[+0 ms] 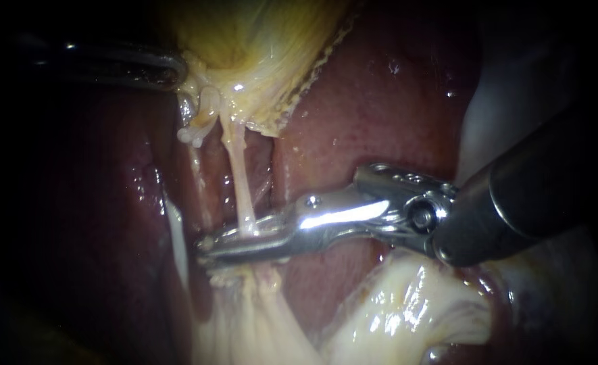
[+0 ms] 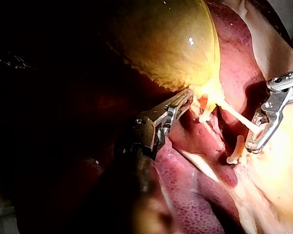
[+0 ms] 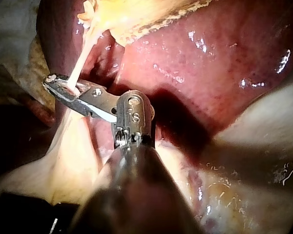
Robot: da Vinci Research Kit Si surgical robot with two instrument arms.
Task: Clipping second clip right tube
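Note:
The yellow gallbladder [image 1: 244,34] hangs at the top of the endoscope view. From its neck the thin pale right tube [image 1: 239,176] runs straight down, stretched taut. My right instrument [image 1: 207,249] lies across the tube's lower end with its long metal jaws closed on it from both sides; the right wrist view shows the tube [image 3: 83,48] entering between the jaws [image 3: 51,80]. Whether a clip sits inside them is hidden. My left instrument [image 1: 177,71] is shut on the gallbladder's neck, as in the left wrist view [image 2: 188,93]. A short pale stub [image 1: 192,135] hangs left of the tube.
Dark red liver [image 1: 380,115] lies behind and on both sides of the tube. Glistening pale fatty tissue [image 1: 407,311] bulges below the right instrument's wrist. A thin whitish strand [image 1: 176,230] runs down left of the jaws.

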